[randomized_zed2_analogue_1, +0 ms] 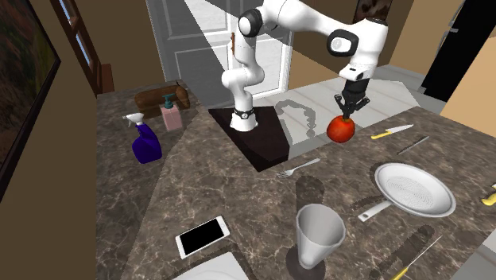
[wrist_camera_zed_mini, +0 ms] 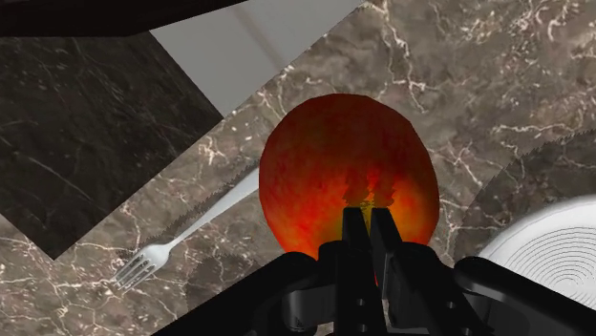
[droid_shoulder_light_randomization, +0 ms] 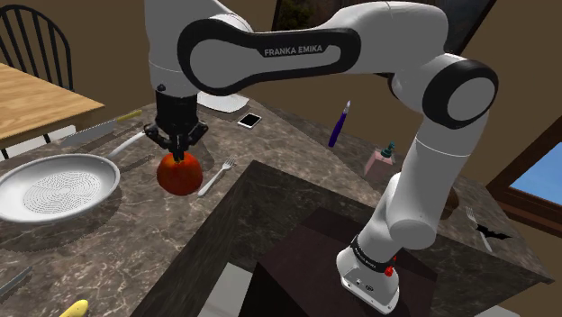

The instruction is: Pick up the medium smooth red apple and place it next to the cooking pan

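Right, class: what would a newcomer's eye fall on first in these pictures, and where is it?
The glossy red-orange round apple against the dark marbled counter, with the black two-finger tool pinching its top. Next, the white arm arching over it, and the white round pan to the apple's left in the shoulder view.

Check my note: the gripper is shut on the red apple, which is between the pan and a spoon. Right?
Not a spoon: a fork, its tines plain in the wrist view. The gripper is shut on the red apple, between pan and fork.
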